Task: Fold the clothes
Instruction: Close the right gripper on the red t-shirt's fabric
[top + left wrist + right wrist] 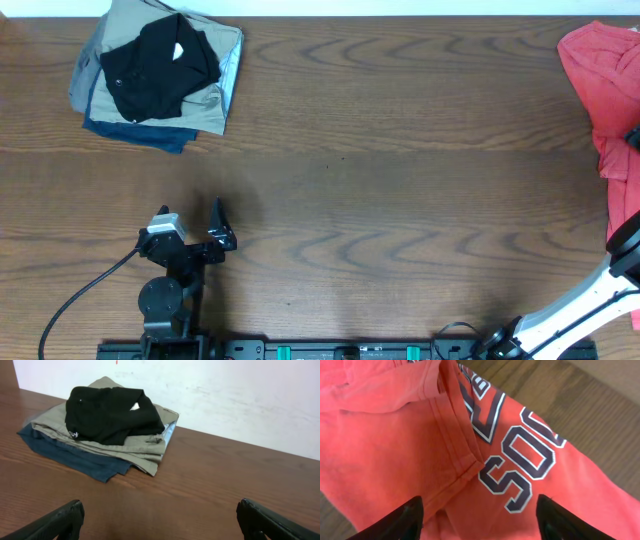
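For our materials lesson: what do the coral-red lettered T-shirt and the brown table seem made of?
Coral-red lettered T-shirt: soft matte knit fabric, probably cotton; it creases and shows stitched hems. Brown table: smooth wood or wood-look laminate, grain pattern visible; which one is unclear.

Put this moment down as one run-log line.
left jaws: open | right jaws: open over coral T-shirt | T-shirt: crumpled, unfolded | folded pile: far-left corner

1. A black garment (160,60) lies folded on top of a stack at the far-left part of the bench (400,150).
2. Under it lie a khaki garment (205,112), a light blue garment (233,72) and a navy garment (140,135).
3. A white wall (225,395) stands behind the wood-grain bench.
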{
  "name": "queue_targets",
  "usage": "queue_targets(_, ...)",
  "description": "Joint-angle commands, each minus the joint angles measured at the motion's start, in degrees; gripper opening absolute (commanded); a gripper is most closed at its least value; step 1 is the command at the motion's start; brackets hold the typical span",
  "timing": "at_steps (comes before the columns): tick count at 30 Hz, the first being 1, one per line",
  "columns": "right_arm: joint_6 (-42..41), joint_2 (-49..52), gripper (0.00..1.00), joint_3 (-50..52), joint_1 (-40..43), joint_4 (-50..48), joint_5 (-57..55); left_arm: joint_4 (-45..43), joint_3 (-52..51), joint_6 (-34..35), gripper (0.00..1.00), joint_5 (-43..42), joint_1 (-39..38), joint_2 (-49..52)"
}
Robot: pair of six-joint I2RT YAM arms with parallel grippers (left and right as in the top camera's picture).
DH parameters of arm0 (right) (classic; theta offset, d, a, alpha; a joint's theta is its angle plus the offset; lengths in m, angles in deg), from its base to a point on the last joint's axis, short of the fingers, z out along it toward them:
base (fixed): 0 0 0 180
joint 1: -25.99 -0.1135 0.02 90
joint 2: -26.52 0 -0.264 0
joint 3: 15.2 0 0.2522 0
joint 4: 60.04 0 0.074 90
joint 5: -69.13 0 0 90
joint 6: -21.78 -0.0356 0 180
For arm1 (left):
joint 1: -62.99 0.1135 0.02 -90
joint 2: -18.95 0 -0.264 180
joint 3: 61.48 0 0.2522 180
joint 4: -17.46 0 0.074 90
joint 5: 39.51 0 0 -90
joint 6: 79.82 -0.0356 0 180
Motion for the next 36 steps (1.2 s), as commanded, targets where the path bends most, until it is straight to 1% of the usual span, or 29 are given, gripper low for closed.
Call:
queue_targets(1,-0.61,1.36,0.65,-0.74,-0.52,-1.27,0.81,1.11,-1.55,-0.55,0.98,0.92,0.2,-0.11)
queue_targets(5,-0.63,2.51,0.54,-0.74,-1.79,-2.67,1.16,1.11,-1.55,-0.55,0.98,0.92,0.2,-0.11)
queue_targets(9,-0.63,2.75,0.56,-0.83,-3.96,-3.48,1.38,1.11,-1.55,-0.55,0.98,0.92,0.2,-0.11)
queue_targets(11,-0.63,2.75,0.64,-1.2,-4.92,-3.48,1.33,1.11,-1.55,-0.55,0.98,0.92,0.2,-0.11)
queue_targets(13,-0.66,2.78,0.7,-1.46,-5.68,-3.54,0.07,1.11,-1.55,-0.55,0.98,0.92,0.2,-0.11)
queue_targets(18,-0.68,2.78,0.71,-1.66,-6.38,-3.89,-0.5,1.11,-1.55,-0.57,0.98,0.92,0.2,-0.11)
queue_targets(23,-2.4,3.39,0.71,-1.66,-6.25,-2.97,-6.12,1.11,-1.55,-0.57,0.98,0.92,0.2,-0.11)
queue_targets(33,-2.82,3.93,0.72,-1.66,-6.03,-3.06,-6.14,1.11,-1.55,-0.57,0.98,0.92,0.2,-0.11)
queue_targets(36,-2.8,5.33,0.74,-1.66,-6.01,-2.99,-6.32,1.11,-1.55,-0.57,0.98,0.92,0.2,-0.11)
